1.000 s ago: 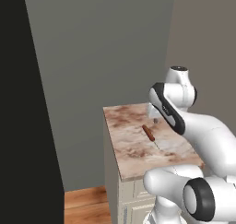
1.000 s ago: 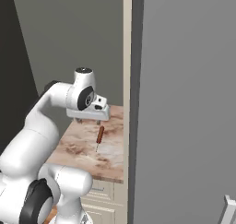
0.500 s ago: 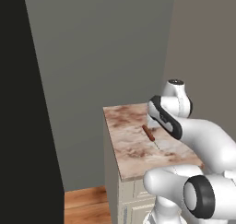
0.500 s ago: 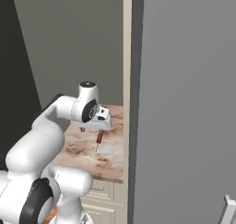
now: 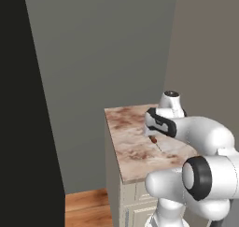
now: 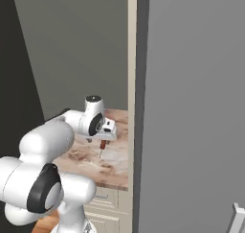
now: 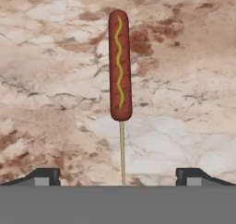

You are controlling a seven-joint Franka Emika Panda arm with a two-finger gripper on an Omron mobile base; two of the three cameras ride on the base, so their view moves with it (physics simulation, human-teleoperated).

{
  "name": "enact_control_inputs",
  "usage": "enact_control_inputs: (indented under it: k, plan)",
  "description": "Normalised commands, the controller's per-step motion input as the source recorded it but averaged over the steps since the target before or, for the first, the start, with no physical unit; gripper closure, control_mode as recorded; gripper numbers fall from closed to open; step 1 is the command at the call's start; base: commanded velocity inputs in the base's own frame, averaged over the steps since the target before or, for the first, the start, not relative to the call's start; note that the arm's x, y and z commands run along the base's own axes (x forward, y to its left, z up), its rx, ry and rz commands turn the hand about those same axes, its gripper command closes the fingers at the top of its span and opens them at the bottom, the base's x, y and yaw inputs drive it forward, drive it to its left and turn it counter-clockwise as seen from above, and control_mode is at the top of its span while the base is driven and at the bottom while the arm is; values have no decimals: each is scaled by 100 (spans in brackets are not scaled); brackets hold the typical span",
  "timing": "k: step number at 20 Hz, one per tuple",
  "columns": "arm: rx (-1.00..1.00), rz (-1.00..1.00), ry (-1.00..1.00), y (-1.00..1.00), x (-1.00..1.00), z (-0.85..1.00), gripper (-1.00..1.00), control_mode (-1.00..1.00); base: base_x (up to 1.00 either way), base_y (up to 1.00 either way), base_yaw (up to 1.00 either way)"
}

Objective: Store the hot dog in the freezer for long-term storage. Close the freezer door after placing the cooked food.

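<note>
Hand view: hot dog (image 7: 120,66) lies flat on the marble counter (image 7: 55,57), dead centre between the two finger tips (image 7: 44,176) and ahead of them. Its long axis runs straight away from the camera, so it sits crosswise to the line joining the tips. That's the orientation you want for a pinch across the narrow body. A thin pale stick comes off its near end and runs down toward the gripper (image 7: 120,178) (mustard squiggle on top, no bun).

Claw is spread wide and carries nothing. Both tips stand well apart on either side of the stick, not touching the sausage.

Right base view: the hand hangs low over the counter, and the sausage (image 6: 102,144) peeks out just under it, with the stick trailing toward the counter's front. Left base view agrees: only a reddish end (image 5: 152,139) shows beside the wrist, the rest is behind the arm.

Judgement: the tips straddle the stick, not the meat. The next move needs a short advance along the sausage's axis plus a descent, then a close across the body. Closing where it stands would probably catch only the stick, or nothing.

Tall grey fridge panel (image 6: 191,107) stands just right of the counter (can't tell from here whether the freezer is open).
</note>
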Motion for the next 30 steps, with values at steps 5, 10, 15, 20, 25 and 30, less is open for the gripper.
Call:
enact_control_inputs:
  k: [5, 10, 15, 20, 25, 30]
  plan:
    - [-1, 0, 0, -1, 30, -42, -100, -100, 0, 0, 0]
    - [-1, 0, 0, -3, 31, -35, -100, -100, 0, 0, 0]
    - [0, 0, 0, -8, 28, -25, -100, -100, 0, 0, 0]
    - [0, 0, 0, -1, 24, -20, -100, -100, 0, 0, 0]
    - [0, 0, 0, 0, 15, -17, -100, -100, 0, 0, 0]
    - [0, 0, 0, 0, 6, -20, -100, -100, 0, 0, 0]
